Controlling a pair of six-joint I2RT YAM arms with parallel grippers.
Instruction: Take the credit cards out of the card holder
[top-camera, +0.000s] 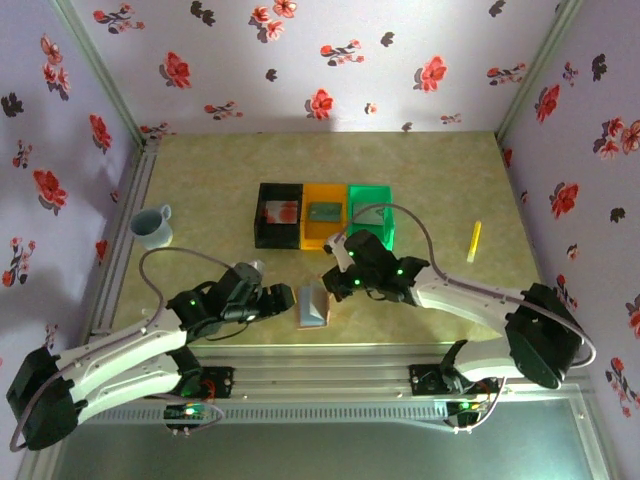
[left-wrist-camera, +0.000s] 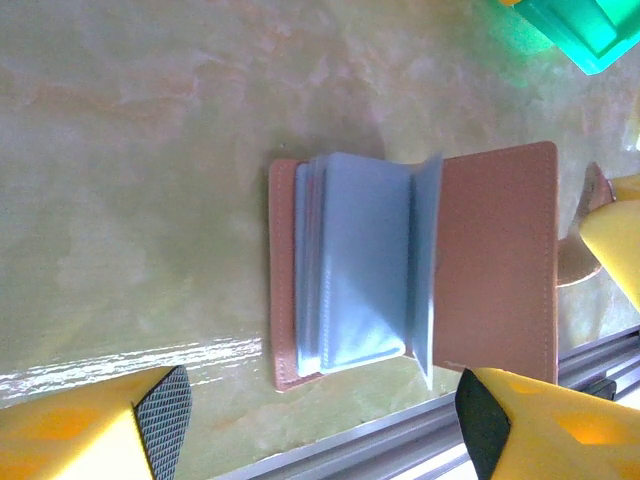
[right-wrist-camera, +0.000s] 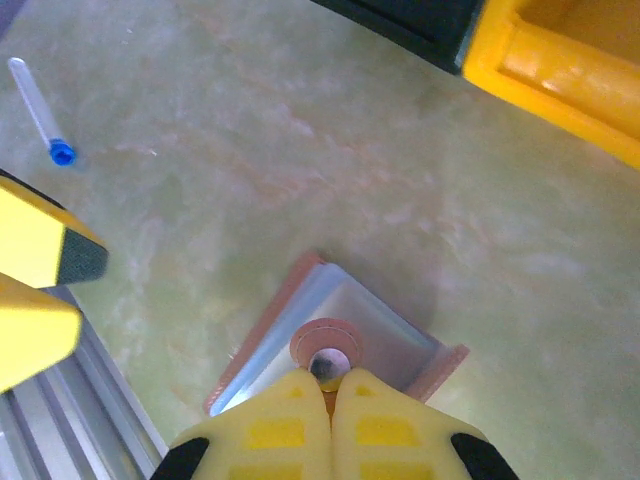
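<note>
Right gripper (right-wrist-camera: 330, 380) clamps the snap tab (right-wrist-camera: 325, 343) of the open holder (left-wrist-camera: 495, 260) near the table's (top-camera: 200, 180) front edge, pulling its cover open; left gripper (left-wrist-camera: 322, 420) hangs spread over the blue sleeves (left-wrist-camera: 365, 270), probably next to pinch out a card.

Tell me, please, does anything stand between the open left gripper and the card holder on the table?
Nothing visible does. The card holder lies open on the table just ahead of the left gripper, jaws spread. The right gripper pinches its clasp tab at the far edge, outside that path.
</note>
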